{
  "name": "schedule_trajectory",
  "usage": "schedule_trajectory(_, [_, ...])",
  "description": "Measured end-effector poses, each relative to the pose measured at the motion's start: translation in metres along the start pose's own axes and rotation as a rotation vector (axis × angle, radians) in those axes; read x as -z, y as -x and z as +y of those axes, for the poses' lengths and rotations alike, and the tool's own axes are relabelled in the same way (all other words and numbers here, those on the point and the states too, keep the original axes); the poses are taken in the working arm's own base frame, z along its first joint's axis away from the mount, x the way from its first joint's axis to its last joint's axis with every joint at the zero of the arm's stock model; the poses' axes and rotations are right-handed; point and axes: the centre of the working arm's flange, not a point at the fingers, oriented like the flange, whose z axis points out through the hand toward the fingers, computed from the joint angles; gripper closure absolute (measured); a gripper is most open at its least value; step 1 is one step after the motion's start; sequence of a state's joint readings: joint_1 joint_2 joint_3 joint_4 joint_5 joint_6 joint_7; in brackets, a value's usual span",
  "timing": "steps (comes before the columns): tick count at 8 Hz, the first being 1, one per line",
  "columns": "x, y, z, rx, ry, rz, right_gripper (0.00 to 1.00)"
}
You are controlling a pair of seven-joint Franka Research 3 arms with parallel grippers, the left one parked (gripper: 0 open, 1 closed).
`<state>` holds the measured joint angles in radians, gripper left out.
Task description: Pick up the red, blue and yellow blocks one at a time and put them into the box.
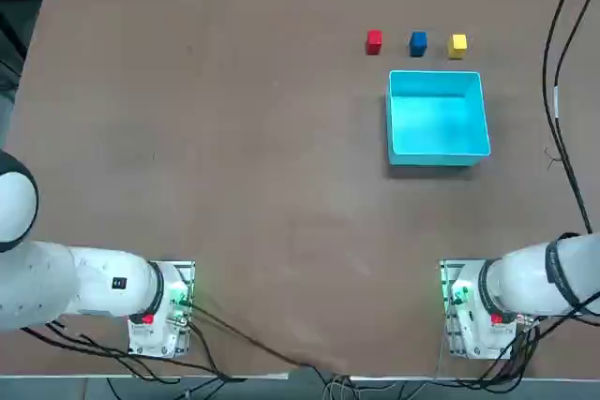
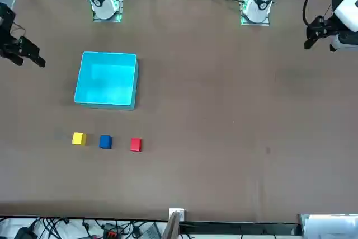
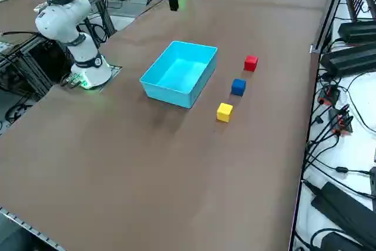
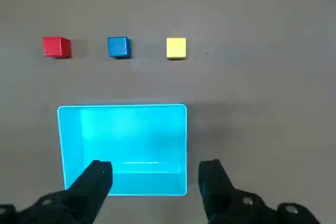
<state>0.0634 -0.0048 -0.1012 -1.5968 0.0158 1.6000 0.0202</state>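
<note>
Three small cubes stand in a row on the brown table just beyond the box: the red block [image 1: 374,41] [image 4: 56,46], the blue block [image 1: 418,42] [image 4: 119,46] and the yellow block [image 1: 457,45] [image 4: 176,48]. The box [image 1: 437,75] [image 4: 122,107] is a shallow light cyan tray with nothing in it. My right gripper [image 4: 157,169] hangs high over the box's near wall, open, with nothing between its fingers. It also shows at the left edge of the front view as the right gripper [image 2: 28,60]. None of the blocks is touched.
The right arm's base [image 1: 469,311] is bolted near the table's back edge. Cables [image 1: 562,63] trail along the table's right side. Bare brown table [image 1: 234,156] stretches to the left of the box.
</note>
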Motion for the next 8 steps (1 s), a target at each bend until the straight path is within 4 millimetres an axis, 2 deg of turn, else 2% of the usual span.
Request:
schedule_trajectory(2, [0.0, 0.0, -0.002, 0.003, -0.001, 0.0, 0.0])
schedule_trajectory(3, [-0.001, -0.002, -0.007, 0.012, -0.002, 0.002, 0.0])
schedule_trajectory(4, [-0.005, -0.011, -0.021, 0.035, -0.003, 0.003, 0.0])
schedule_trajectory(5, [-0.016, -0.026, -0.048, 0.077, 0.0, -0.002, 0.0])
schedule_trajectory(6, [-0.036, -0.046, -0.083, 0.127, 0.006, -0.01, 0.0])
schedule_trajectory(7, [-0.086, -0.086, -0.139, 0.187, 0.021, -0.028, 0.0])
schedule_trajectory(8, [-0.103, -0.103, -0.155, 0.202, 0.009, 0.039, 0.0])
